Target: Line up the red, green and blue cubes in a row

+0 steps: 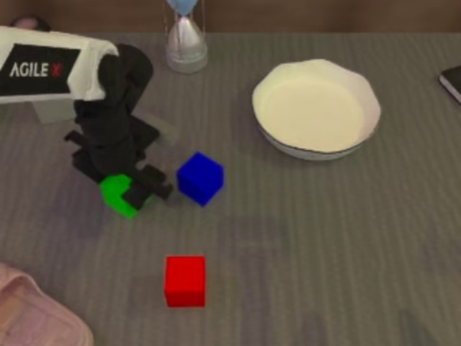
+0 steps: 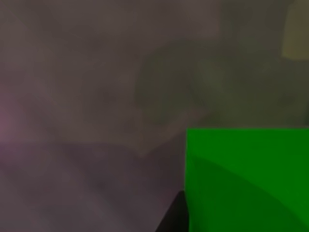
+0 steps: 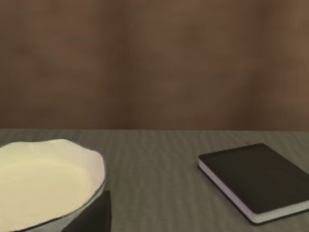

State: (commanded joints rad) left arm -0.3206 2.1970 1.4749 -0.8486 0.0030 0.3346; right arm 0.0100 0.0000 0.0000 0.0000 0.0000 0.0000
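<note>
Grey, ribbed cloth covers the table (image 1: pixel 346 238) in the top view. My left arm reaches in from the left edge, and the left gripper (image 1: pixel 128 189) sits left of centre, its dark fingers pinching the green cube (image 1: pixel 117 194). Just right of it, close but apart, lies the blue cube (image 1: pixel 200 178), turned at an angle. The red cube (image 1: pixel 185 280) rests alone nearer the front edge, well apart from the other two. A white bowl (image 1: pixel 371 108) stands toward the back right, an hourglass (image 1: pixel 186 40) at the back edge left of the bowl, a dark book (image 1: pixel 452 81) at the right edge, and something pink (image 1: pixel 32 317) fills the front left corner. My right arm does not show here.

From the left wrist, the green cube (image 2: pixel 246 179) fills one corner of the picture, very close — a sliver of dark finger (image 2: pixel 175 215) presses against its side, with blurred grey cloth beyond.

From the right wrist, the bowl (image 3: pixel 99 166) and the black book (image 3: pixel 258 179) with its pale page edges lie on the cloth, well apart, before a brown wall. A dark shape shows below the bowl's rim — I cannot tell how the right gripper's fingers stand.
</note>
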